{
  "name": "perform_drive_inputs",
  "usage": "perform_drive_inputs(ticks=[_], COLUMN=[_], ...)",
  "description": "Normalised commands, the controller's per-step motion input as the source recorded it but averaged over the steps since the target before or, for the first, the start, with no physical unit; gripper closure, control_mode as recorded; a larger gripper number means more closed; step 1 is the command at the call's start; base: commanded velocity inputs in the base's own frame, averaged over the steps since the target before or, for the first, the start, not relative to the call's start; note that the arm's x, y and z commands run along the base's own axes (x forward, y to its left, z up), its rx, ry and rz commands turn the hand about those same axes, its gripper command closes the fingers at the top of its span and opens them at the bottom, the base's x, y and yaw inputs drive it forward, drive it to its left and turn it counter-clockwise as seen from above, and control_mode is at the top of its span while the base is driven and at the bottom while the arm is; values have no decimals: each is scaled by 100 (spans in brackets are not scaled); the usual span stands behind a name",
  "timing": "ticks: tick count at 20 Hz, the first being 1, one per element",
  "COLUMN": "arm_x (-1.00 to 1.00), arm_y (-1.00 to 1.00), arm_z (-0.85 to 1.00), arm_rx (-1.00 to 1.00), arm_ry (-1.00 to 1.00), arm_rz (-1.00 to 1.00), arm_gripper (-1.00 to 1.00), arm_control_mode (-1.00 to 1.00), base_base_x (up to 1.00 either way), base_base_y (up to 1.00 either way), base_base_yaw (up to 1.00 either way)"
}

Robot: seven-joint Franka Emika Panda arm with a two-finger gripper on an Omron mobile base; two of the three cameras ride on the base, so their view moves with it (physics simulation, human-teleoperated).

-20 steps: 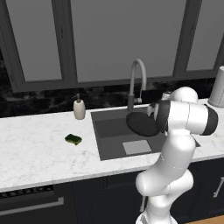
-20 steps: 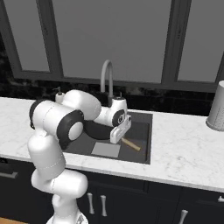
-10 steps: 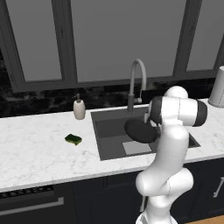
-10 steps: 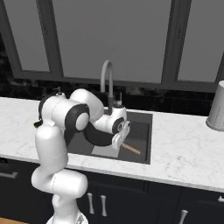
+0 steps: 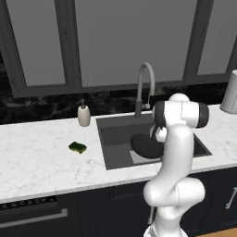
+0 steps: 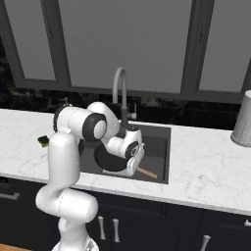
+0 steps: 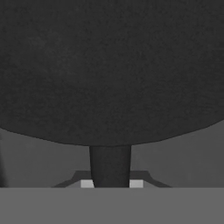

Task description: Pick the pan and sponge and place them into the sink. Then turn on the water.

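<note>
1. Sponge (image 5: 77, 147): lies flat on the white marble counter (image 5: 41, 162), left of the sink and in front of the soap dispenser (image 5: 84, 114). It is well apart from the basin edge.
2. Sink (image 5: 109, 139): dark recessed basin set into the counter, with the gooseneck faucet (image 5: 144, 85) rising at its rear edge.
3. Pan (image 5: 146, 145): black round body sits low inside the sink, over the lighter square of the basin floor. In the right base view its tan handle (image 6: 146, 172) points toward the right front corner of the basin.
4. Gripper (image 6: 133, 159): reaches down into the sink; the fingers are pressed together on the pan handle. In the hand view the pan lies directly ahead.
5. Metal canister (image 5: 230, 92): stands upright on the counter at far right, well apart from the sink.
</note>
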Motion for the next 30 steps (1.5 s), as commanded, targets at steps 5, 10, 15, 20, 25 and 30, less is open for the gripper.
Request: perform_drive_inputs(ticks=[5,10,15,20,25,30], arm_x=[18,18,20,25,22,9], arm_y=[0,0,3,7,0,0], arm_z=[-47,-42,-40,-34,-24,-12], arm_rx=[0,1,2,5,6,5], arm_ry=[0,0,0,0,0,0], arm_rz=[5,5,4,0,0,2], arm_gripper=[100,100,100,100,100,-100], arm_control_mode=[-100,-100,-100,-100,-100,-100], base_base_x=[0,0,0,0,0,0], base_base_y=[0,0,0,0,0,0], base_base_yaw=[0,0,0,0,0,0])
